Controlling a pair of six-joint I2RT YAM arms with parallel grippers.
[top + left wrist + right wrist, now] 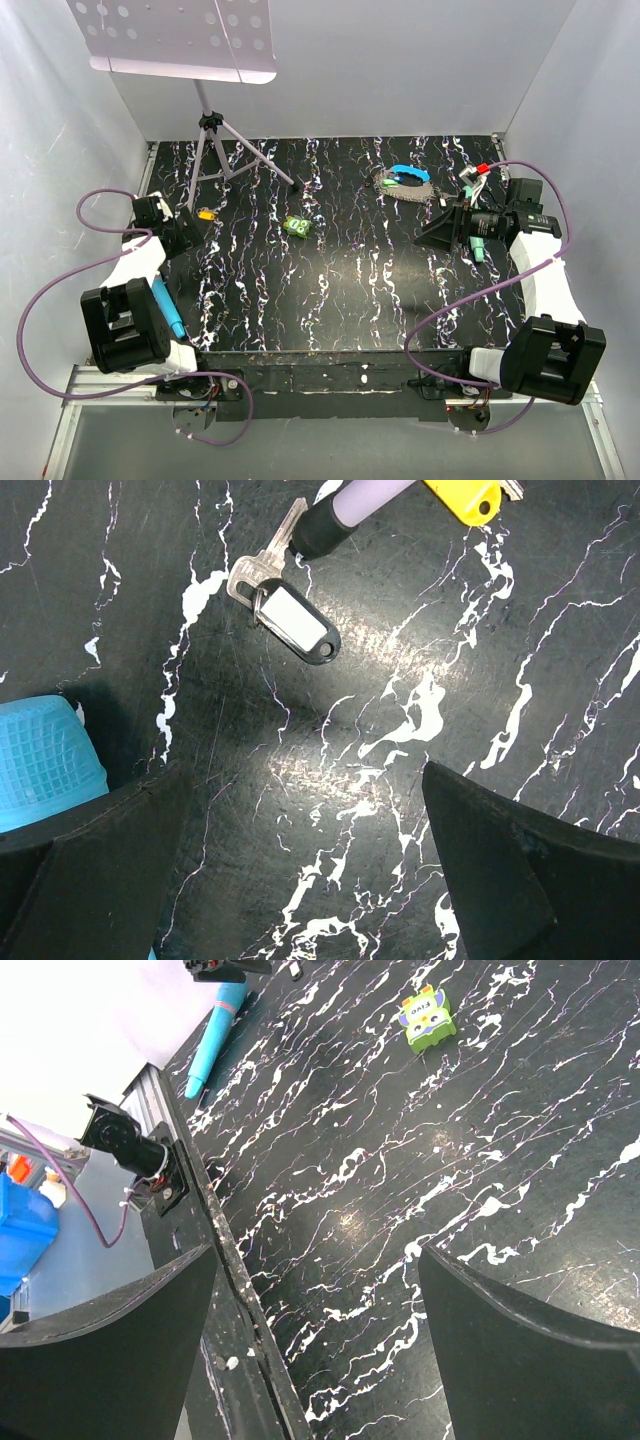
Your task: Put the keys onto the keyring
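The keyring (404,186), a loop of grey beaded chain with a bright blue clip (408,172), lies at the back right of the table. A silver key with a black, white-labelled tag (290,615) lies ahead of my left gripper (305,775), well beyond its fingertips. That gripper (183,234) is open over bare tabletop at the left. My right gripper (428,232) is open too, high over the table in front of the keyring and pointing left. Nothing sits between its fingers (520,1350). A small teal piece (478,246) lies under the right wrist; I cannot tell what it is.
A green lumpy object (297,227) sits mid-table. A yellow tag (465,500) and the end of a purple tripod leg (330,520) lie beyond the key. A teal marker (168,308) lies by the left arm, and a tripod (215,140) stands at the back left.
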